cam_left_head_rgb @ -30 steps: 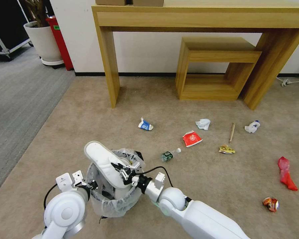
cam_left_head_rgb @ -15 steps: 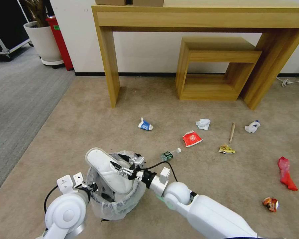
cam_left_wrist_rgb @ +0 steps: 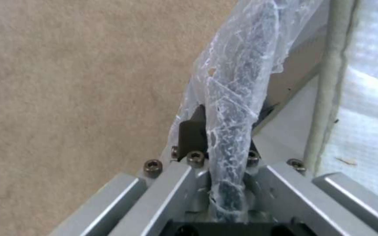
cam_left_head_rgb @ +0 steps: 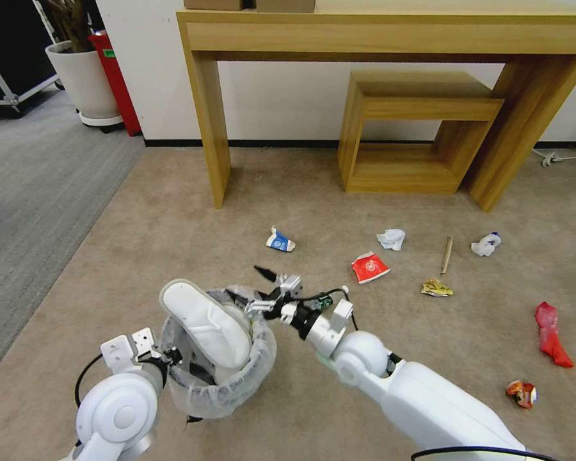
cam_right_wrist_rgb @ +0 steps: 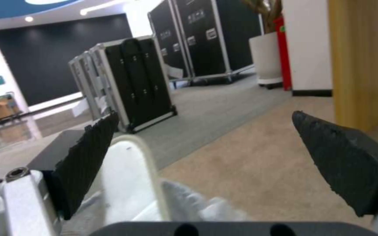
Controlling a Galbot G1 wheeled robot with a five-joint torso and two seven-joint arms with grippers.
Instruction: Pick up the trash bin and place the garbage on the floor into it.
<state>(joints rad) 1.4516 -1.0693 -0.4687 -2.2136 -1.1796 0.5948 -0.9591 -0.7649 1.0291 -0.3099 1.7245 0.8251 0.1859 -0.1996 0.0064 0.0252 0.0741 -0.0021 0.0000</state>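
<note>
The trash bin (cam_left_head_rgb: 237,384), with a whitish bag liner, hangs just above the carpet at the lower left. My left gripper (cam_left_head_rgb: 169,358) is shut on its rim (cam_left_wrist_rgb: 233,98), liner pinched between the fingers. A white slipper (cam_left_head_rgb: 201,320) stands tilted in the bin, its end sticking out. My right gripper (cam_left_head_rgb: 259,289) is open just right of the slipper (cam_right_wrist_rgb: 132,177), nothing between its fingers (cam_right_wrist_rgb: 346,160). Garbage on the carpet: a blue-white carton (cam_left_head_rgb: 280,241), small bottle (cam_left_head_rgb: 323,299), red cup (cam_left_head_rgb: 369,267), tissue wads (cam_left_head_rgb: 392,239), wooden stick (cam_left_head_rgb: 447,254), yellow wrapper (cam_left_head_rgb: 436,288), red wrapper (cam_left_head_rgb: 549,334).
A wooden console table (cam_left_head_rgb: 205,128) stands against the wall with a smaller wooden table (cam_left_head_rgb: 416,128) nested under it. A white planter (cam_left_head_rgb: 83,77) and a red stand (cam_left_head_rgb: 115,77) sit at the far left. A cable (cam_left_head_rgb: 563,155) lies by the wall at right.
My right gripper let go of the slipper, opened, and drew back to the right and away from the bin. The slipper stays in the bin. The bin shifted slightly.
</note>
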